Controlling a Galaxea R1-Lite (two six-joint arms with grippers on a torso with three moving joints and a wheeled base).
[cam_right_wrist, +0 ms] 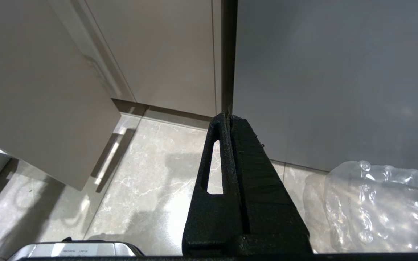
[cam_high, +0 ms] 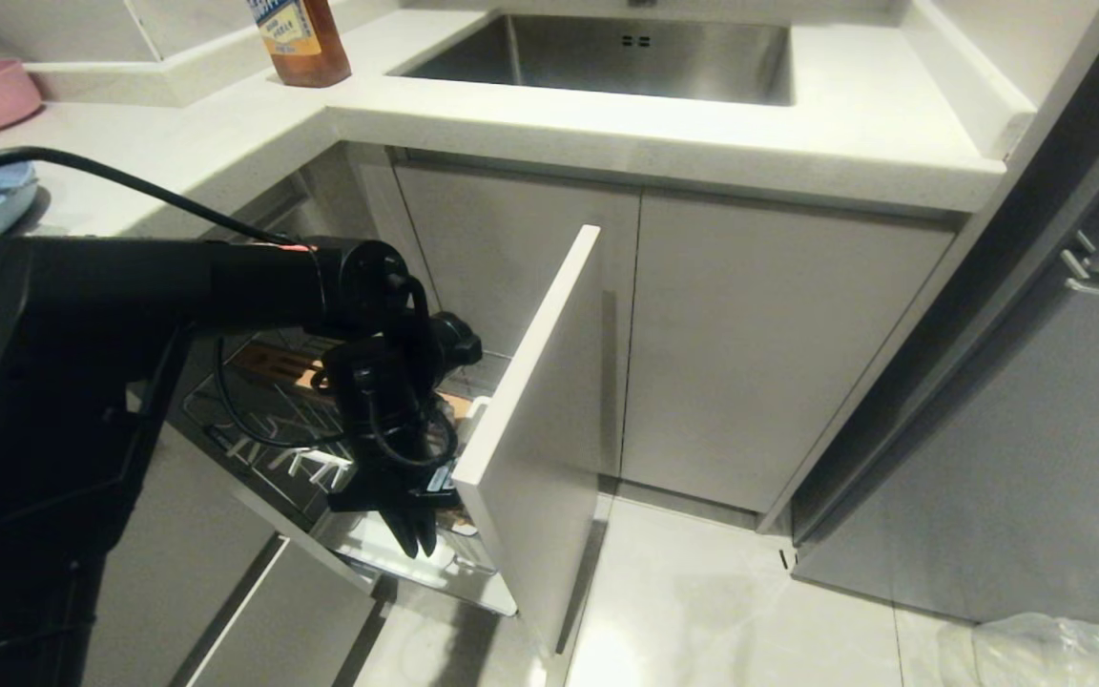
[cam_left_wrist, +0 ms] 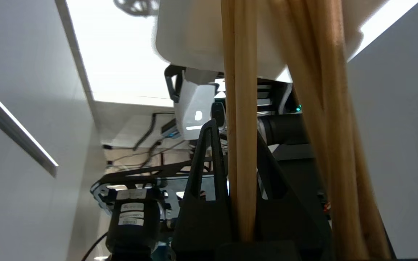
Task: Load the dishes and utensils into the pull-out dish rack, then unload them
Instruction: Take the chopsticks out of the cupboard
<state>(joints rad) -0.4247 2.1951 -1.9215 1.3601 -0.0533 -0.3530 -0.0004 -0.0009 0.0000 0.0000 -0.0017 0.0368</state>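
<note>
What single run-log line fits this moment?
left claw: shut on chopsticks | at utensil cup | right claw: shut, parked

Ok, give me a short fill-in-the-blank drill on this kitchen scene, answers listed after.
1. The left gripper is shut on the ____.
2. The chopsticks stand in the white ____.
3. The pull-out dish rack stands pulled ____ of the cabinet.
4. The right gripper hangs shut above the ____.

Answers: chopsticks; utensil cup; out; floor
</note>
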